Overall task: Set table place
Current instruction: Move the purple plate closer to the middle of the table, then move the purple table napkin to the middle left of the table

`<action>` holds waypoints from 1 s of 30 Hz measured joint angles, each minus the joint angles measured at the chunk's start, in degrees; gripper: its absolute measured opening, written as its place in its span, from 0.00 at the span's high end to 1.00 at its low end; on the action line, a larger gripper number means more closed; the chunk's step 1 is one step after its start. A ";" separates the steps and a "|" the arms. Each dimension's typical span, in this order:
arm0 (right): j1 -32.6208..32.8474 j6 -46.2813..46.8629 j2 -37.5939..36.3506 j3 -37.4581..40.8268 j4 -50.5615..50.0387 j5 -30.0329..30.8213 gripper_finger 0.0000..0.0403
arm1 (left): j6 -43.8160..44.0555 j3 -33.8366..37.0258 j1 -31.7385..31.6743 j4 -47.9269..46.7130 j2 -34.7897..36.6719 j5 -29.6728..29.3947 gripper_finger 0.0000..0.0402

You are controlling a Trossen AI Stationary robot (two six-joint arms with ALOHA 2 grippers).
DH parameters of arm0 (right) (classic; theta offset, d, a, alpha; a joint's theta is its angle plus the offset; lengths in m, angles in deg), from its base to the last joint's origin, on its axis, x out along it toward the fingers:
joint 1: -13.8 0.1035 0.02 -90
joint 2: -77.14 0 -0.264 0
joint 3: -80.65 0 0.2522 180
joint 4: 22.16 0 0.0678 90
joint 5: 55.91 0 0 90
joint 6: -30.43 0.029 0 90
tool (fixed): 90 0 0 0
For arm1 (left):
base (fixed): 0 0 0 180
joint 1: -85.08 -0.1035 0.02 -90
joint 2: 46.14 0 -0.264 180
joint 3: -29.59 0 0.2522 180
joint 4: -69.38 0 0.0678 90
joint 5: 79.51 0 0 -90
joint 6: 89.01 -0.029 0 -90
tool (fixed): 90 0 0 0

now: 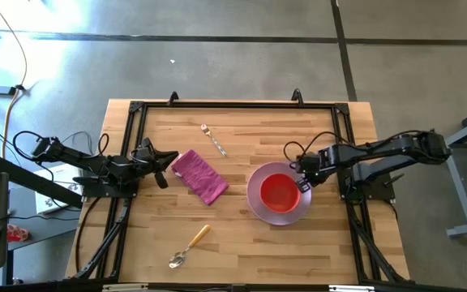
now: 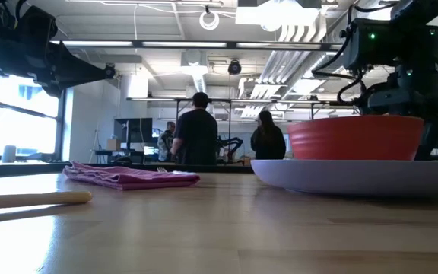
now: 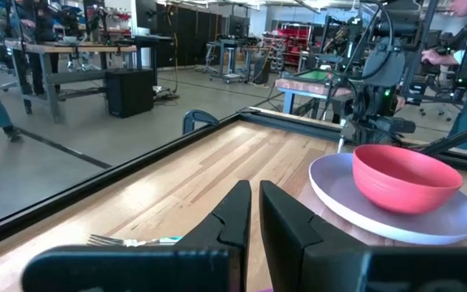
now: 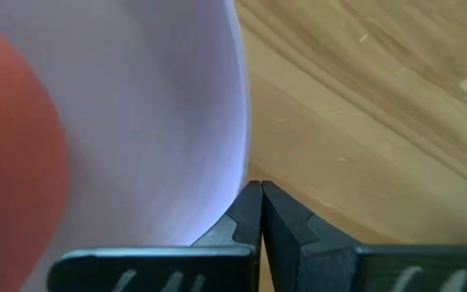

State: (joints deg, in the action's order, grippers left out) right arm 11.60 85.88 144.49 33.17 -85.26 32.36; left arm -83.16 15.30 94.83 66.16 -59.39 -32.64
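The pale lilac plate (image 1: 254, 199) lies right of the table's middle, and the red bowl (image 1: 280, 193) sits in it. My right gripper (image 1: 304, 183) (image 4: 258, 195) is shut at the plate's right rim. My left gripper (image 1: 171, 159) (image 3: 254, 203) hovers shut by the left end of the magenta napkin (image 1: 202, 177), touching nothing. That napkin lies folded flat on the wood. The fork (image 1: 214, 139) (image 3: 128, 240) lies beyond it toward the far edge. The wooden-handled spoon (image 1: 189, 246) (image 2: 33, 199) lies near the near edge. My right gripper is empty by the plate's right rim (image 4: 238, 162), slanting down from the table's right. Both fingers are shut together, their tips just outside the plate's rim. The plate lies flat on the table with the bowl in it.
The black frame (image 1: 217, 105) edges the table (image 1: 242, 255), with bare wood between napkin and plate and along the near edge. Beyond the far edge, people (image 2: 198, 129) stand in the room.
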 joint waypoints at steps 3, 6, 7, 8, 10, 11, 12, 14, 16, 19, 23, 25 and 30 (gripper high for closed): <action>0.00 -0.79 -0.30 -4.11 -5.06 1.86 1.00 | -1.03 -1.25 0.00 -0.42 -0.13 2.30 0.96; -0.28 -3.60 -0.70 -10.48 -11.26 5.43 1.00 | -4.43 -5.69 0.00 -1.48 -1.83 4.44 0.99; -0.52 -4.48 -0.86 -12.79 -13.20 6.85 1.00 | -5.54 -7.83 0.00 -2.77 -2.90 4.77 0.99; -0.88 -5.14 -0.89 -15.14 -14.48 8.32 1.00 | -6.30 -10.23 0.00 -4.60 -4.36 4.87 0.99; -1.85 -6.83 -1.07 -19.94 -16.62 11.39 1.00 | -6.86 -15.45 0.00 -10.19 -8.14 4.96 1.00; -2.28 -7.89 -1.16 -22.31 -17.10 12.76 1.00 | -6.68 -18.25 -0.02 -13.13 -10.70 4.96 1.00; -2.84 -8.85 -1.14 -24.63 -17.35 13.99 1.00 | -6.37 -21.05 -0.02 -16.36 -13.37 4.96 1.00; -3.88 -11.24 -1.14 -28.99 -17.82 16.30 1.00 | -5.04 -26.57 -0.02 -22.79 -19.59 5.02 1.00; -4.87 -13.96 -1.14 -32.98 -17.78 18.13 1.00 | -2.80 -32.33 -0.02 -29.24 -26.55 5.20 1.00; -6.17 -17.24 -1.14 -38.05 -17.92 20.72 1.00 | 1.44 -39.81 -0.05 -37.37 -37.55 5.69 1.00; -7.58 -21.57 -1.11 -43.84 -18.18 23.30 1.00 | 4.45 -47.42 -0.07 -41.35 -51.91 10.29 1.00; -7.94 -23.62 -1.11 -46.39 -18.13 24.10 1.00 | 5.50 -50.34 -0.20 -42.31 -58.78 13.47 1.00; -8.13 -27.34 -1.11 -50.88 -18.17 24.20 1.00 | 7.43 -58.50 -3.76 -47.25 -73.68 24.57 1.00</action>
State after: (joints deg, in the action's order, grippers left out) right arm 3.47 58.54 143.37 -17.72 -103.44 56.56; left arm -75.73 -43.20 91.07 18.91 -133.08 -8.07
